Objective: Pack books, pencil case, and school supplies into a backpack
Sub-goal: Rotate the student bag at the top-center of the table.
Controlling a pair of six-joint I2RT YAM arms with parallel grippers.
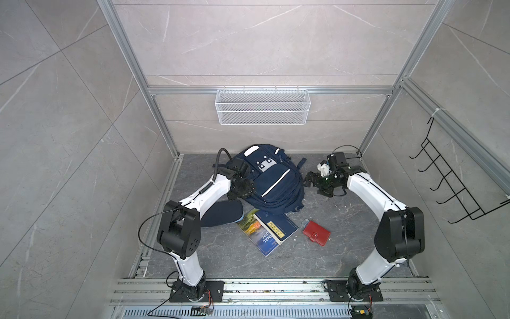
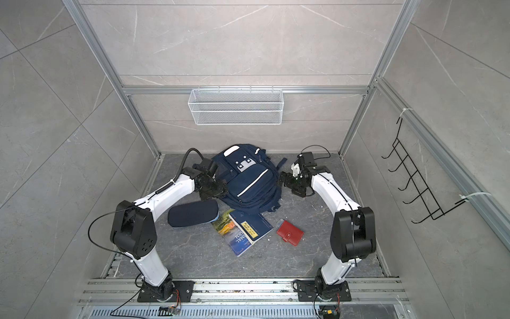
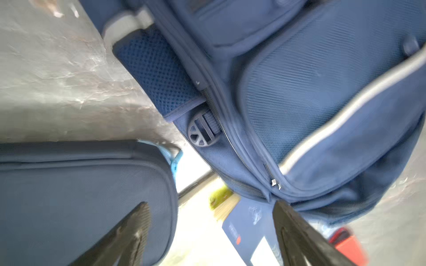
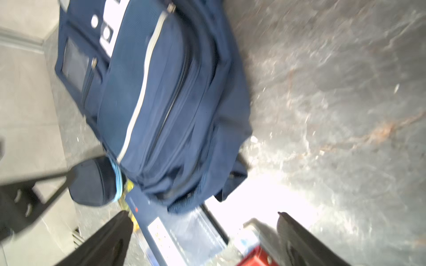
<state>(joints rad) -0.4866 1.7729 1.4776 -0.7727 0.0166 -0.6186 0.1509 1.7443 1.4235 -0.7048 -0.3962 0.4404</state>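
The navy backpack point(image 1: 276, 182) point(image 2: 249, 181) lies flat at the back of the floor, front pockets up. Open and empty, my left gripper point(image 1: 241, 190) point(image 3: 210, 203) hovers at the backpack's left side. My right gripper point(image 1: 314, 183) point(image 4: 202, 214) hangs off its right side, also open and empty. The navy pencil case point(image 1: 223, 212) point(image 3: 87, 198) lies in front of the left gripper, partly under the left arm. Two overlapping books lie in front of the backpack: a landscape-cover one point(image 1: 255, 234) and a navy one point(image 1: 280, 225). The red snap case point(image 1: 316, 232) point(image 2: 290, 232) lies right of them, with a tiny clear bluish piece point(image 1: 305, 221) beside it.
A white wire basket point(image 1: 262, 106) hangs on the back wall above the backpack. A black wire hook rack point(image 1: 452, 182) is fixed to the right wall. Aluminium posts frame the cell, and a metal rail point(image 1: 276, 288) carries both arm bases at the front.
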